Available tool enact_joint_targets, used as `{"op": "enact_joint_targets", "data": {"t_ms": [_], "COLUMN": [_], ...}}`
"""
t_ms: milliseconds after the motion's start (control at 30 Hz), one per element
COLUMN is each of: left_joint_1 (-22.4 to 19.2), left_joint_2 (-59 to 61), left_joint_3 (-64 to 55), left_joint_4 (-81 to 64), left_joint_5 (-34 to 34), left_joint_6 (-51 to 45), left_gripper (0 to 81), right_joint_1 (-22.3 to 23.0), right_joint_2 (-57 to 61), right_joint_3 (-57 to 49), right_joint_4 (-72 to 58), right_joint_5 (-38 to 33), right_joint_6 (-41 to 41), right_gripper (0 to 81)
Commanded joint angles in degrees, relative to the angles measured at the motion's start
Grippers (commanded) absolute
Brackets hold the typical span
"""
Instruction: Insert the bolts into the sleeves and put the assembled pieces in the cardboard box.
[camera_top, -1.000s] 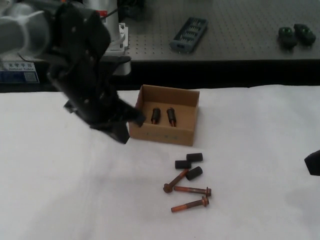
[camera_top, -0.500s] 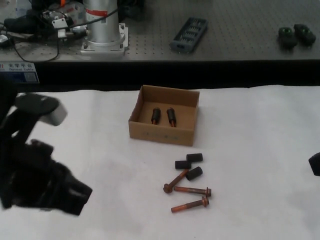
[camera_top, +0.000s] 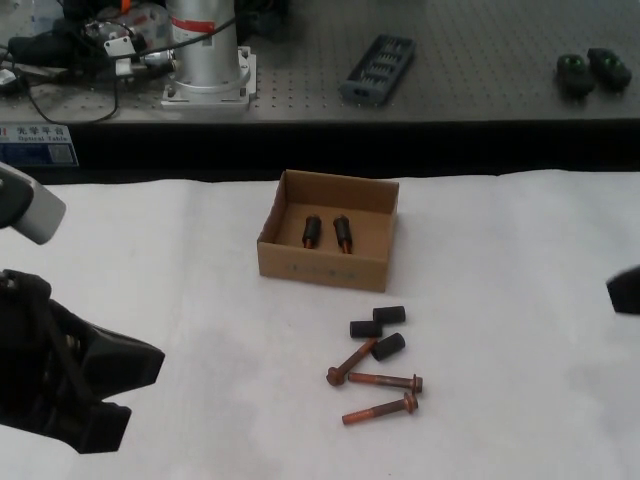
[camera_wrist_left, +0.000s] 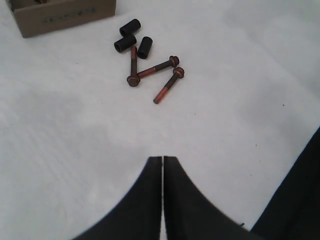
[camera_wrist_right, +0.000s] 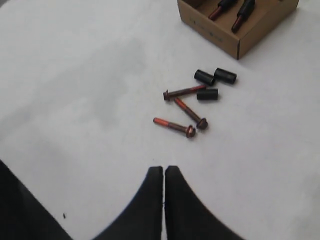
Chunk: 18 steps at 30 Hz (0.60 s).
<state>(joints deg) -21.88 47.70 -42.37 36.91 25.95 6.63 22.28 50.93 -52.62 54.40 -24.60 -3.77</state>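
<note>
Left fingers (camera_wrist_left: 147, 200) pressed together, empty. Three bolts (camera_wrist_left: 161, 75) lie loose on the white counter (camera_wrist_left: 75, 140) well ahead of them, sleeves (camera_wrist_left: 131, 39) just beyond, cardboard box (camera_wrist_left: 65, 17) farthest. Right fingers (camera_wrist_right: 150, 205) likewise closed, holding nothing.

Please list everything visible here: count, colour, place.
white cloth: one, covering the bench
cardboard box: one, brown, mid-cloth
assembled pieces: two, black and orange, inside the cardboard box
sleeves: three, black, loose on the cloth in front of the box
bolts: three, rusty orange, loose beside the sleeves
rack: one, grey-blue, on the grey table behind
green objects: two, dark, same table
metal post: one, silver, same table
left gripper: one, black, jaws shut, over the cloth
right gripper: one, black, jaws shut, over the cloth
</note>
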Motion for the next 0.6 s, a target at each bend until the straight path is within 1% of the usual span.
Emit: {"op": "enact_joint_targets", "data": {"t_ms": [0,100,133,167,200,267,333,433,567], "left_joint_1": [0.0,0.0,0.0,0.0,0.0,0.0,0.0,0.0,0.0], "left_joint_2": [-0.3,-0.3,-0.3,-0.3,-0.3,-0.3,-0.3,-0.3,-0.3], "left_joint_3": [-0.2,-0.2,-0.2,-0.2,-0.2,-0.2,-0.2,-0.2,-0.2], "left_joint_4": [-1.6,-2.4,-2.8,-3.0,-3.2,-3.6,-3.9,-4.1,-4.1], "left_joint_5": [0.4,0.4,0.4,0.4,0.4,0.4,0.4,0.4,0.4], "left_joint_6": [-0.2,-0.2,-0.2,-0.2,-0.2,-0.2,-0.2,-0.2,-0.2], "left_gripper": [0.7,0.7,0.7,0.7,0.7,0.7,0.7,0.7,0.7], "right_joint_1": [0.6,2.0,2.6,3.1,3.4,3.9,4.1,4.1,4.4], "right_joint_2": [2.1,7.5,9.5,11.2,13.3,17.2,21.6,27.5,33.3], "right_joint_3": [-0.1,-0.1,-0.1,-0.1,-0.1,-0.1,-0.1,-0.1,-0.1], "right_joint_4": [-3.5,-7.0,-8.7,-10.5,-12.6,-16.5,-20.8,-26.1,-31.3], "right_joint_5": [-1.4,-1.4,-1.4,-0.9,-0.5,-0.6,-1.1,-1.9,-1.9], "right_joint_6": [4.4,4.4,4.9,6.9,10.3,17.8,29.9,42.6,54.1], "right_gripper": [7.5,23.5,27.7,31.7,34.0,34.4,32.8,30.0,28.6]}}
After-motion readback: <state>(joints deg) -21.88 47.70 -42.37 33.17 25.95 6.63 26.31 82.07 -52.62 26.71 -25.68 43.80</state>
